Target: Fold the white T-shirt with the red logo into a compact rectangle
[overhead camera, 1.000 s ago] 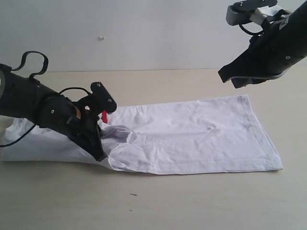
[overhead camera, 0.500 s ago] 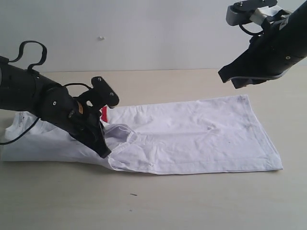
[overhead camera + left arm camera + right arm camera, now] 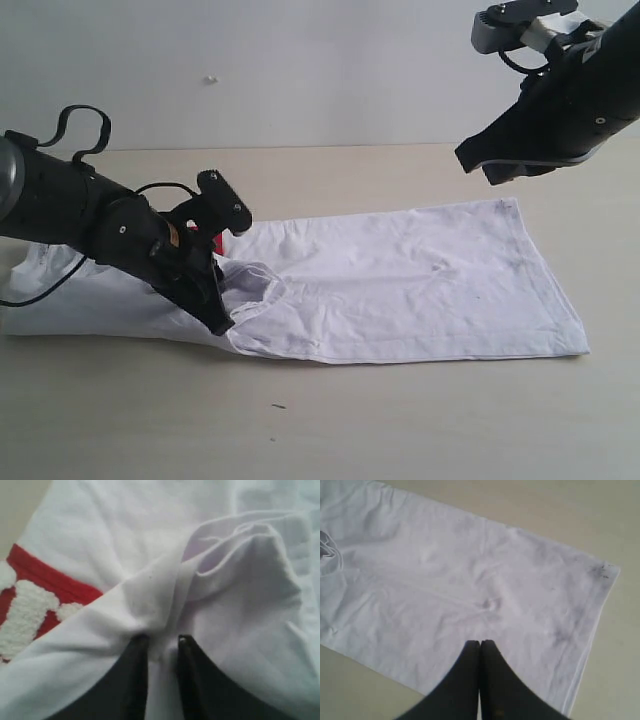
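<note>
The white T-shirt (image 3: 420, 285) lies spread across the tan table, hem end toward the right. My left gripper (image 3: 222, 322) is low at the shirt's front edge, closing on a bunched fold of white cloth (image 3: 162, 645). Beside that fold the red logo (image 3: 35, 592) shows its fuzzy white letters; only a red sliver of it (image 3: 207, 231) peeks out behind the left arm in the exterior view. My right gripper (image 3: 480, 163) hangs high above the shirt's far right corner, shut and holding nothing (image 3: 480, 642). The collar and neck tag are hidden.
Bare tan table (image 3: 330, 430) stretches in front of the shirt and behind it up to the pale wall (image 3: 300, 70). A small dark speck (image 3: 278, 406) lies near the front. The left arm's cable (image 3: 80, 125) loops above its body.
The left gripper has barely moved along the shirt's front edge. The right arm has stayed still.
</note>
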